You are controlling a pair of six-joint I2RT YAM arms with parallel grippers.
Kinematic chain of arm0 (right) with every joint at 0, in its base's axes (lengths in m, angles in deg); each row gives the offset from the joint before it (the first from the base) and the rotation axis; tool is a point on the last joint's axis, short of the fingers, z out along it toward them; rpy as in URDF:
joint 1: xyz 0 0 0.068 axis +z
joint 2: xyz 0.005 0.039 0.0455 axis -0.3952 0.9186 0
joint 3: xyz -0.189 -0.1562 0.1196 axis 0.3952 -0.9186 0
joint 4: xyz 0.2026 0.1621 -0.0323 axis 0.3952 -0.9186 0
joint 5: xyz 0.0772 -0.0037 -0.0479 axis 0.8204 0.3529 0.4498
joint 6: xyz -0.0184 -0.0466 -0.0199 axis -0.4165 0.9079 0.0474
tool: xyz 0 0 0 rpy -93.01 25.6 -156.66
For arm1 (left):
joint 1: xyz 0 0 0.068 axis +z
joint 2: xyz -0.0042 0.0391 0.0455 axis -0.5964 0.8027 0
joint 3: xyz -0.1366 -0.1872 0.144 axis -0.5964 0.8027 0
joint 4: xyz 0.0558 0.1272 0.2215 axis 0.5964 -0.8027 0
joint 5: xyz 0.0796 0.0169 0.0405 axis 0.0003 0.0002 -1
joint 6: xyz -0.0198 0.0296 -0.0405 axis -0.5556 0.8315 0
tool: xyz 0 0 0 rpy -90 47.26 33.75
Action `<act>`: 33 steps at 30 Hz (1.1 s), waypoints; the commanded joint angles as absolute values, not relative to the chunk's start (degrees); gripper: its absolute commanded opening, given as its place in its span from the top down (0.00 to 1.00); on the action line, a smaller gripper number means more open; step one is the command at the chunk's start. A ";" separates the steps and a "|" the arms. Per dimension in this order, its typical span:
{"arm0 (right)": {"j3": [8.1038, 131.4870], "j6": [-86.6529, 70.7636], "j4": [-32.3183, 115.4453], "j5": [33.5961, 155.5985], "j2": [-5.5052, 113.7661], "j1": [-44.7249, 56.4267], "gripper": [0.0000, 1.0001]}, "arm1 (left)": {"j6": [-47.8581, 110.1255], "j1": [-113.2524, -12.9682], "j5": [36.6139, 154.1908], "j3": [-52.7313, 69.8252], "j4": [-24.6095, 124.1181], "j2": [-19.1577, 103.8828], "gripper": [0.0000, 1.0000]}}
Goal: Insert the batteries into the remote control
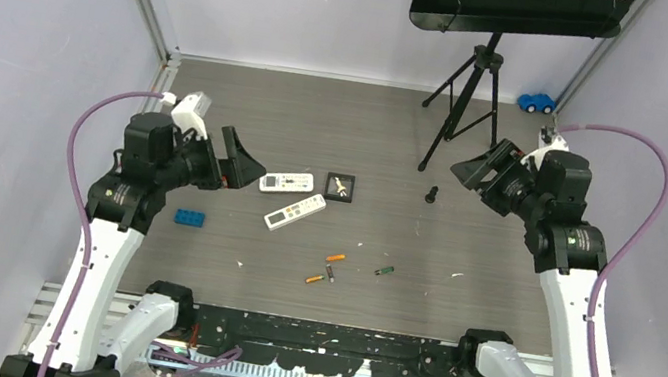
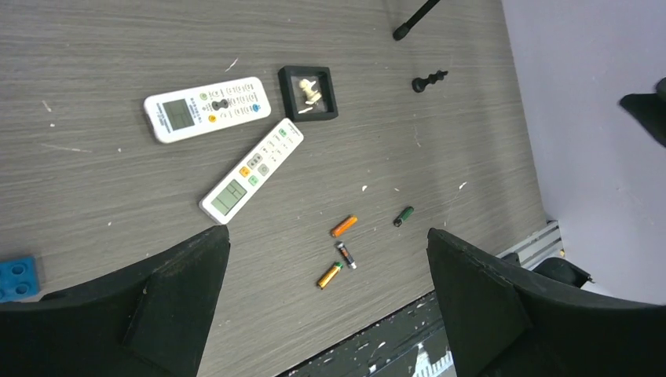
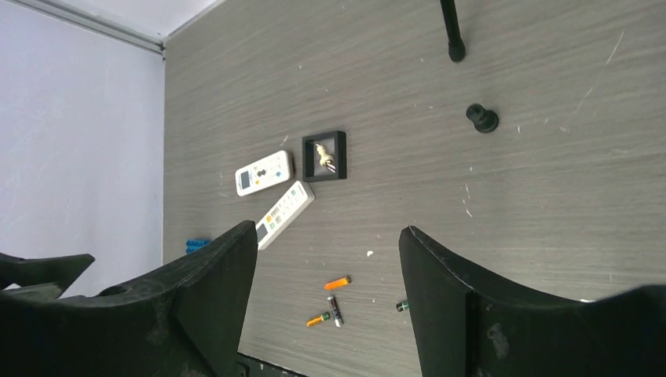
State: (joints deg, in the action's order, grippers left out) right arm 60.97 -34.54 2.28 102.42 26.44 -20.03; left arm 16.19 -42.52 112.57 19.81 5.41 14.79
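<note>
At the bench's left edge, raised above a blue toy brick: left end effector, spread wide, holding nothing. Slight risk of clipping the brick on a careless descent.

Just left of bench centre: remote control, the longer white one, lying slanted with buttons up. Just beyond it toward the far edge, the shorter white remote. Close enough for a mistaken grab, or for dragging both at once. Buttons up, so battery door probably underneath; needs turning over first. Flat, slim body, so likely to slip from a shallow pinch or skid across the smooth bench instead of lifting.

Right beside the remotes, a small black frame with a pale figure inside. Easily nudged during any turn of the longer remote.

Toward the near edge, around the middle: batteries, all loose on the bench. One orange battery; below it an orange-and-green battery and a dark battery almost touching; a green-and-black battery further right. Tiny and round, so prone to rolling toward the near edge if brushed by a fingertip. Near-touching pair liable to come up together or flick apart. Polarity marks too small to read, hence a chance of wrong-way insertion.

Right of centre: a stubby black peg and the tripod of a music stand, a possible snag for a reaching arm. Near the right edge, raised: right end effector, jaws parted, nothing between them.
</note>
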 commanded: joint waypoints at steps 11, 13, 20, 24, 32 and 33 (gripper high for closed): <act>52.72 -36.92 8.19 105.11 27.56 -19.26 0.28 | 10.97 -42.34 112.20 28.58 14.87 18.37 0.00; 50.77 -37.83 9.59 105.15 27.41 -19.15 0.28 | 10.21 -42.34 112.30 31.05 18.27 19.67 0.00; 43.23 -41.28 18.28 104.23 28.48 -17.00 0.29 | 2.80 -42.44 111.41 35.48 26.11 27.53 0.04; 40.37 -42.61 21.93 99.91 29.52 -12.92 0.30 | -0.54 -44.40 108.43 38.82 32.97 31.75 0.03; 41.08 -43.53 21.96 97.46 32.80 -8.59 0.30 | -1.67 -47.06 110.36 35.87 39.52 41.17 0.00; 41.21 -43.79 21.75 97.28 33.11 -8.33 0.30 | -1.19 -47.07 110.16 35.06 39.79 42.39 0.00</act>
